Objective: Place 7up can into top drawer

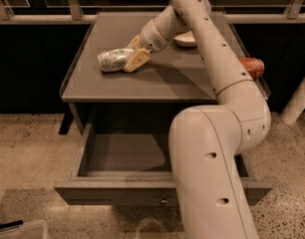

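Note:
The 7up can (111,59), crinkled silver-white with green markings, lies on its side on the left half of the grey tabletop (142,83). My gripper (129,57) reaches down from the back right and sits at the can's right end, touching it. The top drawer (117,195) is pulled open below the tabletop, with its round knob (164,200) on the front panel. Its inside looks bare, and my arm hides its right part.
A white bowl (185,39) sits at the back of the tabletop behind my wrist. An orange-red can (252,67) lies at the table's right edge. A low clear rim runs along the table's sides. My arm's big lower links (212,158) stand before the drawer's right half.

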You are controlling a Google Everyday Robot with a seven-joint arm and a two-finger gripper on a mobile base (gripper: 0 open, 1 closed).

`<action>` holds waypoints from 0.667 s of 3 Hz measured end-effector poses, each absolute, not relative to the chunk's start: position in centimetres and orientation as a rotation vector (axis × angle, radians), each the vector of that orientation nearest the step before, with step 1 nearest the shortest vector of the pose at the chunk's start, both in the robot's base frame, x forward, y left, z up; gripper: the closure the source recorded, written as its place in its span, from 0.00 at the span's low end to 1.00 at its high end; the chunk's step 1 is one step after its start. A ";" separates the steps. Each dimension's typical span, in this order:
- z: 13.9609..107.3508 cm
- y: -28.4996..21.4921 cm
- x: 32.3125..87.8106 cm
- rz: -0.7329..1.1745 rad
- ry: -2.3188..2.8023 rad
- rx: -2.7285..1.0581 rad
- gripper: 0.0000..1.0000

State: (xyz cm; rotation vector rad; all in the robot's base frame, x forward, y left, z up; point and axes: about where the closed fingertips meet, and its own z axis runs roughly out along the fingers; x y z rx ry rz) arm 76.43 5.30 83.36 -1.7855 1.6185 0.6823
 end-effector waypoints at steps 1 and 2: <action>83.3 4.2 75.2 0.699 1.678 -1.789 1.00; 83.8 2.6 73.1 0.714 1.739 -1.774 1.00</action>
